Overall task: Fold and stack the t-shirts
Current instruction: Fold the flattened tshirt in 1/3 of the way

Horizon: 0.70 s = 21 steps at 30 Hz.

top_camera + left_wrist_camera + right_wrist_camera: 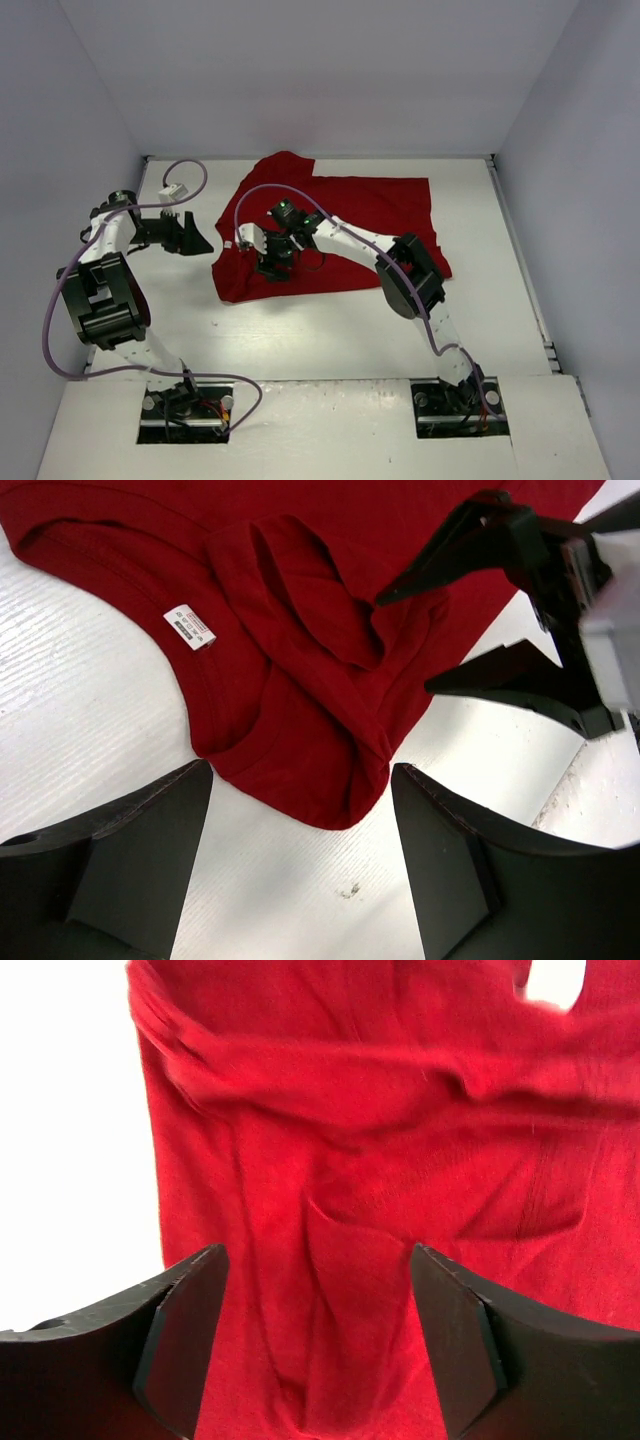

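Note:
A dark red t-shirt lies crumpled on the white table, its near-left part bunched. In the left wrist view the t-shirt shows its neck seam and a small white tag. My right gripper hovers open over the shirt's near-left part. In its own view the right gripper has its jaws wide apart above a raised fold of t-shirt, gripping nothing. My left gripper stands open just left of the shirt. In its own view the left gripper faces a rounded cloth corner, with the right gripper beyond.
White walls close the table in on the left, back and right. A purple cable loops over the left arm and another arcs over the right arm. Bare table lies in front of and left of the shirt.

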{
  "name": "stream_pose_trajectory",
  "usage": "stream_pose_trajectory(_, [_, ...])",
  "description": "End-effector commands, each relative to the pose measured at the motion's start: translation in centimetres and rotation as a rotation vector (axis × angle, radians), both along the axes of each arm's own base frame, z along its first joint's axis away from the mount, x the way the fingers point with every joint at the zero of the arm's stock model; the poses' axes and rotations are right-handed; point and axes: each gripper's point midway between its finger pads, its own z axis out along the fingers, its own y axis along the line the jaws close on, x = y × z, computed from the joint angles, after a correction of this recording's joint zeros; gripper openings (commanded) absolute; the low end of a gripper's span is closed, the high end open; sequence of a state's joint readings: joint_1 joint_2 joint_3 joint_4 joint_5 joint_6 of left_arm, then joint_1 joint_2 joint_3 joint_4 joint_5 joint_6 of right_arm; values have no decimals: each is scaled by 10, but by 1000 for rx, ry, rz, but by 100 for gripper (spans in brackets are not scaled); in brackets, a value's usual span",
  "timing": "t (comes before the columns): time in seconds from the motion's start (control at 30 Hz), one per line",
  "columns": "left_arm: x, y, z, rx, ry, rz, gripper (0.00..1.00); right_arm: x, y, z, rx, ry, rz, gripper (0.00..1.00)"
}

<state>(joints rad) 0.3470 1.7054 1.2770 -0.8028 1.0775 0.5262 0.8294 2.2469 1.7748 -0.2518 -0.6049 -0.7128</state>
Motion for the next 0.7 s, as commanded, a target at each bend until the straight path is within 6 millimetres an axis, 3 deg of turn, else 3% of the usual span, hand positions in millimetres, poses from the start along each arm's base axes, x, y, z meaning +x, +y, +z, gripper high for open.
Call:
stream_pose_trajectory(0.0, [0, -6, 25, -4, -117, -38, 70, 19, -3, 6, 8, -23, -17, 70])
stream_pose_trajectory(0.27, [-3, -7, 19, -8, -113, -47, 70, 37, -3, 18, 30, -49, -39, 69])
stream_pose_trajectory(0.43, [-3, -7, 16, -13, -104, -48, 70, 38, -3, 17, 47, -16, -41, 62])
stream_pose_trajectory(0.57, [-2, -6, 16, -8, -107, -48, 70, 36, 0, 18, 57, -2, -35, 48])
stream_pose_trajectory(0.67, [-1, -7, 17, -9, -108, -49, 70, 37, 1, 13, 50, 6, -36, 47])
